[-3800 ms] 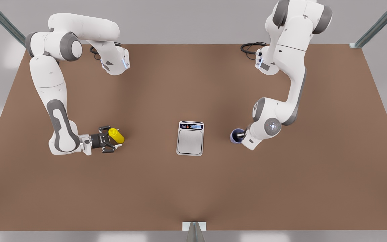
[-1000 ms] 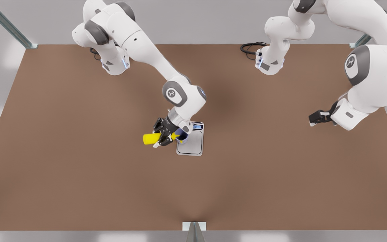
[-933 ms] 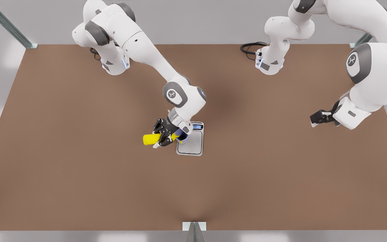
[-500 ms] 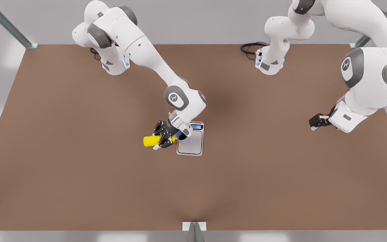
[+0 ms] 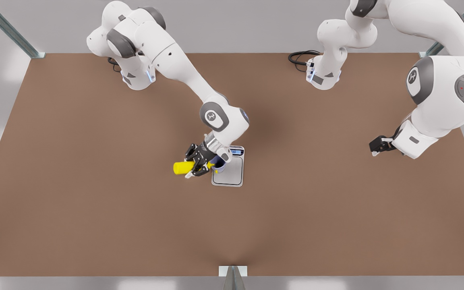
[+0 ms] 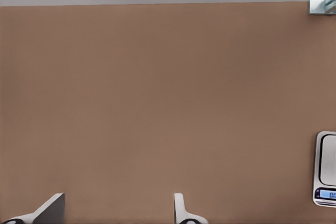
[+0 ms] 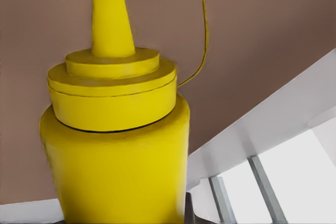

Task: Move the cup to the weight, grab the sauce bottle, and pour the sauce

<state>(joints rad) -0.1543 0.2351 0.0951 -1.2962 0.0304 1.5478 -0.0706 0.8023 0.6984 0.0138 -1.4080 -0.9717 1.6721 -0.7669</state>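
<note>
Right gripper [image 5: 198,164] was clamped on the sauce bottle [image 5: 183,167], just beside the weight [image 5: 228,169] on the front view's left, bottle lying sideways w/ nozzle toward the cup [image 5: 218,163]. Cup sat on the weight's left part. Left gripper [image 5: 376,145] hung well apart from the weight, on the front view's right, fingers [image 6: 50,209] apart, holding nothing, waiting.

Even, diffuse light fell from overhead; the brown counter [image 5: 95,209] showed only a soft shadow behind the central arm. No glare; renders slightly soft throughout.
</note>
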